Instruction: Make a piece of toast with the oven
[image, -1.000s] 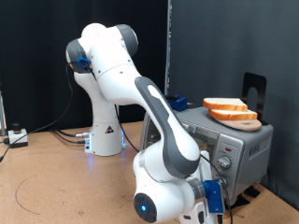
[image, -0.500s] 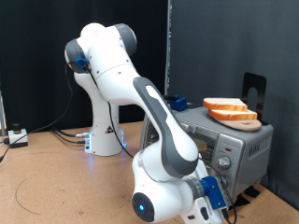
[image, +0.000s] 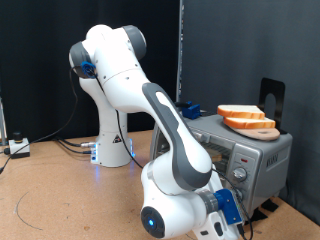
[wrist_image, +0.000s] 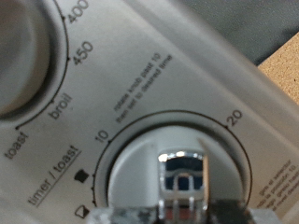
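The silver-grey oven (image: 262, 158) stands at the exterior view's right. Slices of toast bread (image: 240, 112) lie on a round wooden board (image: 262, 131) on top of it. My arm reaches down to the oven's knob panel, and my hand (image: 228, 207) sits right in front of a knob (image: 240, 174). The fingers do not show clearly there. The wrist view is filled by the panel: the "timer / toast" dial (wrist_image: 177, 168) with its chrome grip (wrist_image: 183, 183) is very close and centred. Blurred grey shapes lie along that view's edge.
The temperature dial (wrist_image: 23, 56) with "toast", "broil", "450", "400" marks sits beside the timer dial. A black stand (image: 272, 97) rises behind the oven. Cables (image: 35, 205) and a small box (image: 17, 146) lie on the wooden table at the exterior view's left.
My hand has turned slightly at the oven's knob panel. The oven, bread and board have not moved.
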